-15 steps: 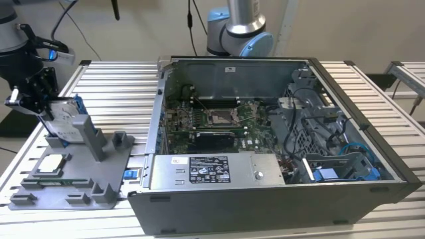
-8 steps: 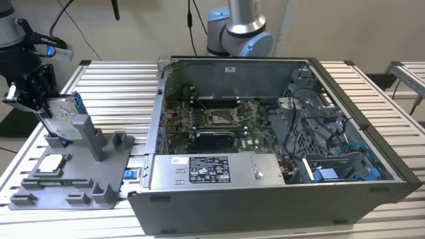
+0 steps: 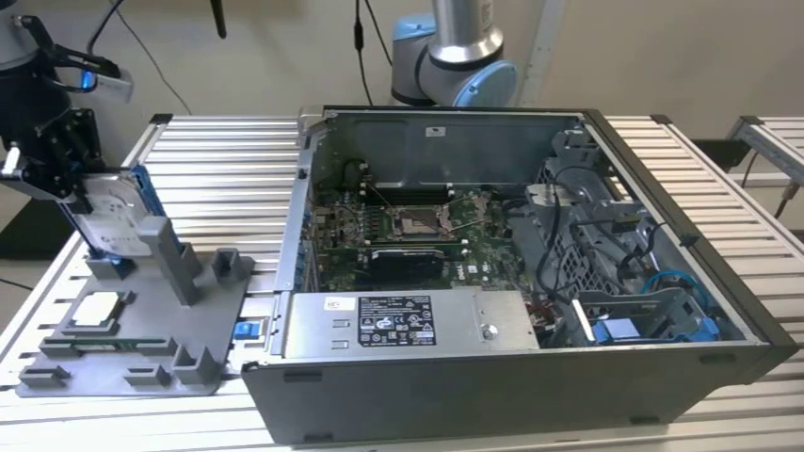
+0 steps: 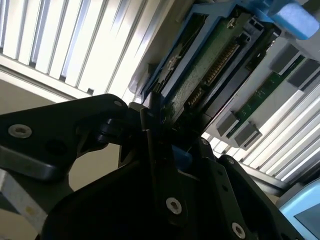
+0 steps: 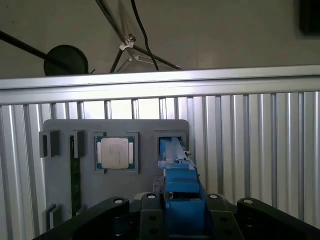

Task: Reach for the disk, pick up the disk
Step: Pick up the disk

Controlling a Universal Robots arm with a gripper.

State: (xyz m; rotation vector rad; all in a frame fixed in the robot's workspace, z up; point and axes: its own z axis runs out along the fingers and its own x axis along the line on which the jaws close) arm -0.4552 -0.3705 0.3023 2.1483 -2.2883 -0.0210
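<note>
Between your jaws, clamped tight: the disk [image 3: 108, 212]. It's rigid, dense and shock-sensitive; hold by the blue frame.

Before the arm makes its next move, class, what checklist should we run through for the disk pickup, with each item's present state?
1. Disk upright in the gray fixture's slot: ok.
2. End effector positioned at the disk's upper edge: ok.
3. Chip lying in its own recess, apart from the disk: ok.
4. Computer case standing apart from the disk: ok.
5. Disk loose enough in its slot to lift out: cannot tell.
</note>
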